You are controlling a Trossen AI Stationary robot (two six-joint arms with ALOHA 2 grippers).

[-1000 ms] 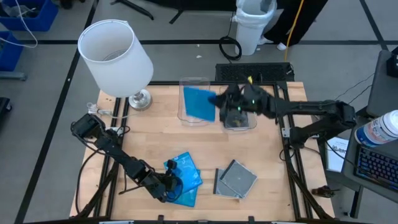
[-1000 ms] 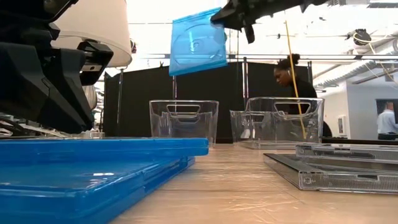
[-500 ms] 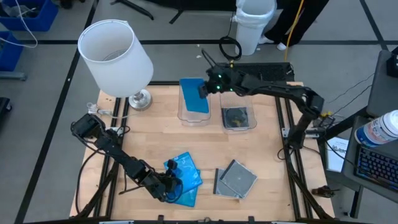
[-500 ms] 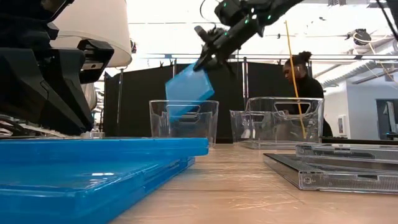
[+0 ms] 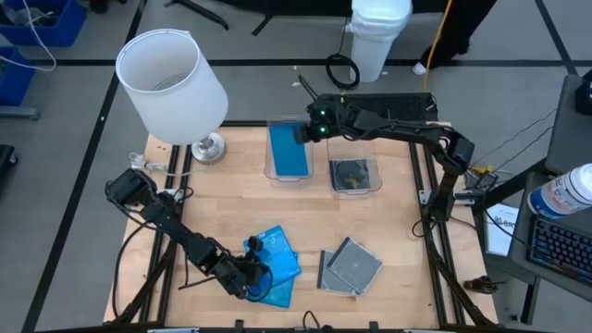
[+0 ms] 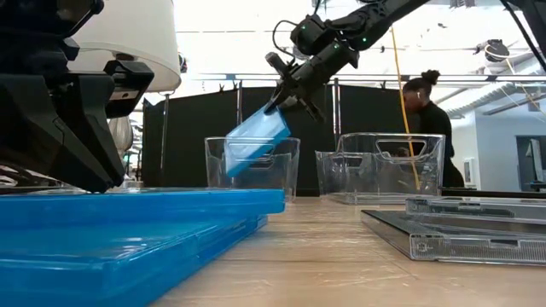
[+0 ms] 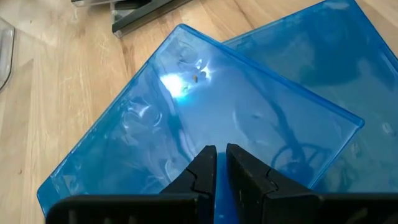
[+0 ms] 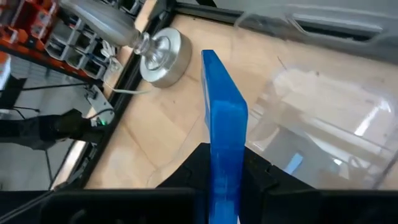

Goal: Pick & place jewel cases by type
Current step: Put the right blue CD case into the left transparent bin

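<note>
My right gripper [image 5: 308, 130] is shut on a bright blue jewel case [image 5: 289, 148] over the left clear bin [image 5: 271, 171]. In the low view this case [image 6: 254, 141] slants, its lower end inside the bin [image 6: 252, 170]. My left gripper [image 5: 255, 274], shut, sits at the near-left edge of a pile of blue jewel cases [image 5: 277, 262] that lies flat on the table; the left wrist view shows its fingertips [image 7: 217, 163] over the top case [image 7: 205, 112]. Grey jewel cases [image 5: 351, 268] lie near the right. One grey case [image 5: 352, 174] lies in the right bin. My right gripper pinches the blue case between its two fingers at its upper edge [image 8: 221, 146], seen edge-on in the wrist view. The fingers [image 6: 288, 95] come slanting down from the far right. The case tilts below them, lifted, its lower end [image 6: 235, 162] down in the left bin. My left gripper: whether its shut fingertips touch the top blue case cannot be told.
A white lamp [image 5: 171, 74] stands on its metal base [image 5: 208, 146] at the table's far left corner. The right clear bin [image 5: 355, 190] stands beside the left one. A person [image 6: 424, 102] stands in the room beyond. Bare wood [image 5: 388, 222] lies between the bins and the piles.
My right gripper has moved from above the right bin toward the table's far left and down. The blue case, hanging high above the bins then, has tipped to a slant and gone down with its lower end into the left bin.
</note>
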